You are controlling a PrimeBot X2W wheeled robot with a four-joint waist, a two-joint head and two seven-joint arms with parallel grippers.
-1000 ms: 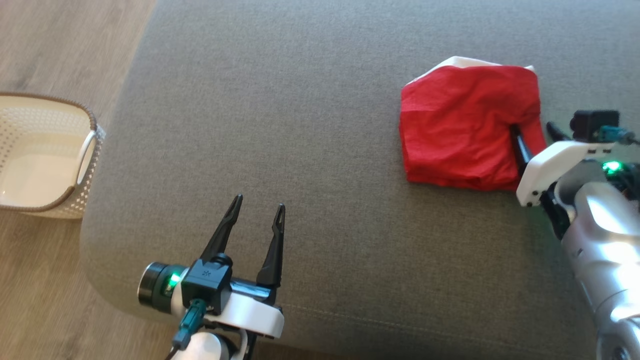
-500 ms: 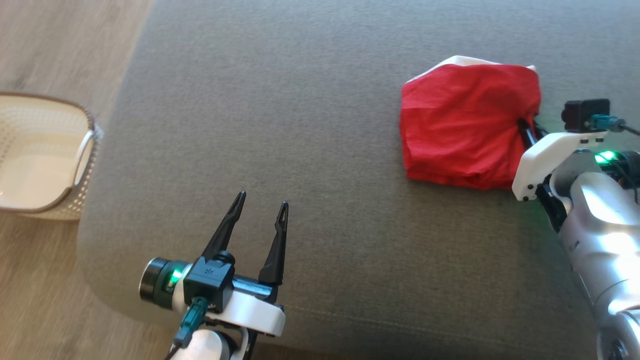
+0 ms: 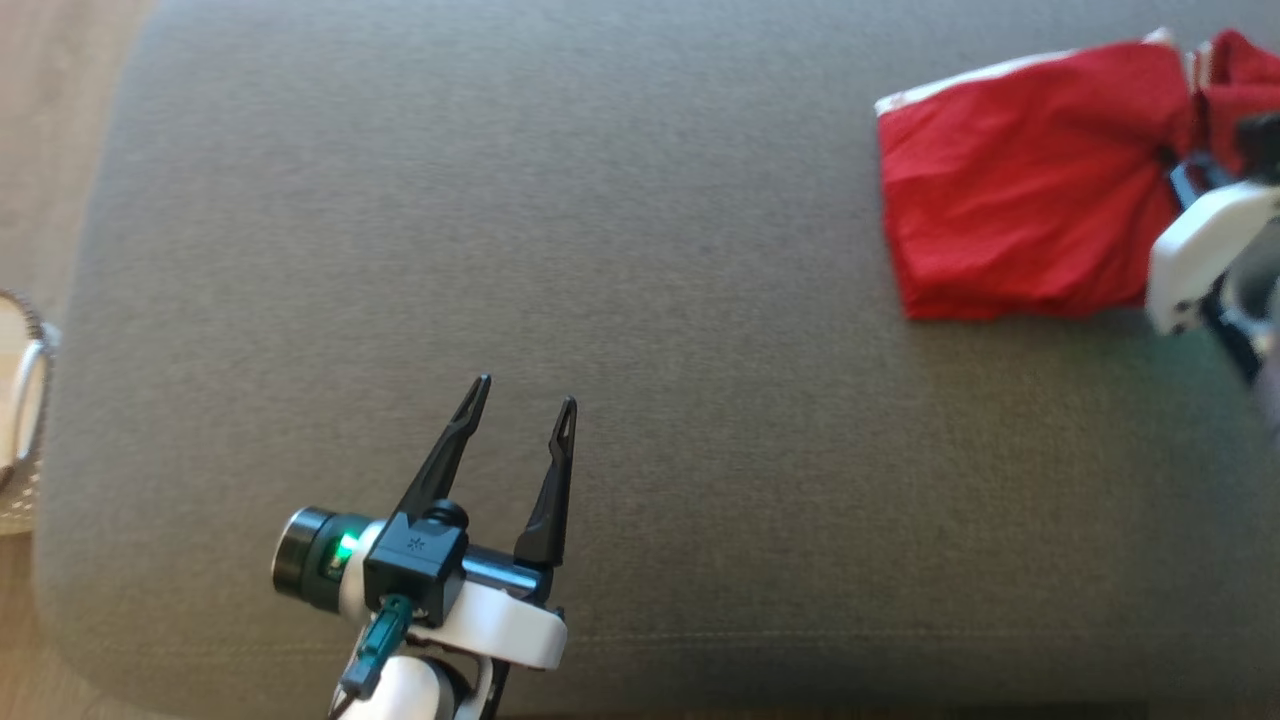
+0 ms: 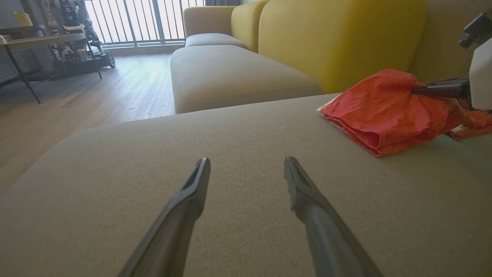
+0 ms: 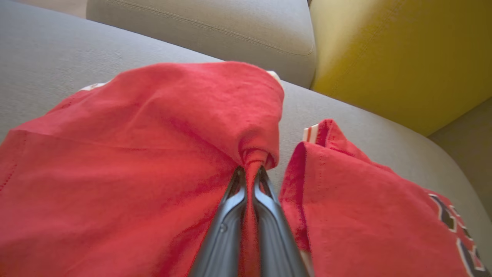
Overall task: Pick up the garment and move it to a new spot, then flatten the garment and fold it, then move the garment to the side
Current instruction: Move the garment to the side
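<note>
The garment (image 3: 1020, 220) is red with white trim, folded on the grey sofa cushion (image 3: 600, 300) at the far right. My right gripper (image 5: 250, 173) is shut on a pinched fold of the garment (image 5: 153, 146), lifting its right part; a second red flap (image 5: 365, 200) with dark lettering lies beside the fingers. The left wrist view shows the garment (image 4: 388, 111) at the right with a dark finger (image 4: 438, 91) of the right gripper in it. My left gripper (image 3: 520, 405) hovers open over the cushion's near middle, far left of the garment, holding nothing.
A white woven basket (image 3: 20, 400) stands on the wooden floor at the left edge. A yellow sofa back (image 4: 338, 38) rises behind the cushion, with another grey seat (image 4: 230, 73) beyond. A table and a cart (image 4: 77, 50) stand far off by the window.
My right gripper closed on the garment's right side and has lifted and pulled it up and to the right. The head camera has shifted, so the basket sits further left.
</note>
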